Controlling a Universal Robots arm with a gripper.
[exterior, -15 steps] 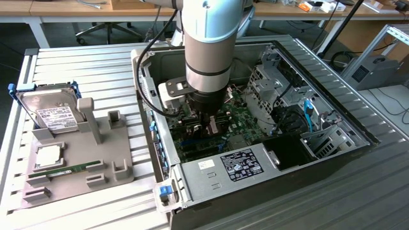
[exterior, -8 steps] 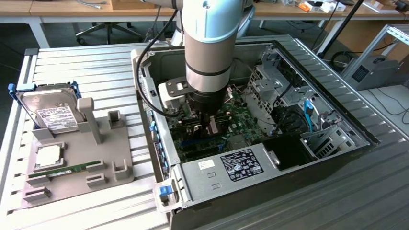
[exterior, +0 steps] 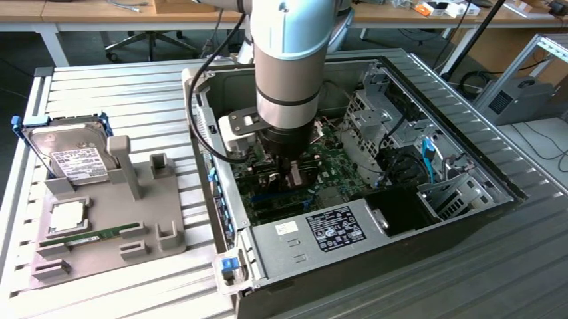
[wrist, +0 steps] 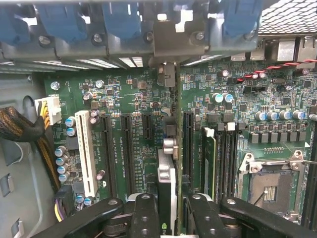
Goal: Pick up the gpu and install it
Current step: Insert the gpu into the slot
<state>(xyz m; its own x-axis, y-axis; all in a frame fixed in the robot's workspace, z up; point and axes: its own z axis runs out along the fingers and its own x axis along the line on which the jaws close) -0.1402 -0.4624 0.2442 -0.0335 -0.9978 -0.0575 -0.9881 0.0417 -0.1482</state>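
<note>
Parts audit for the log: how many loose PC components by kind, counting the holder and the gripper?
hard drive: 1, on the grey holder
CPU: 1, on the holder
memory stick: 1, on the holder
gpu: 1, held by the gripper inside the computer case
Total: 4

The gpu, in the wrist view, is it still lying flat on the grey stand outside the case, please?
No, the gpu stands on edge between the gripper's fingers, over the motherboard slots.
</note>
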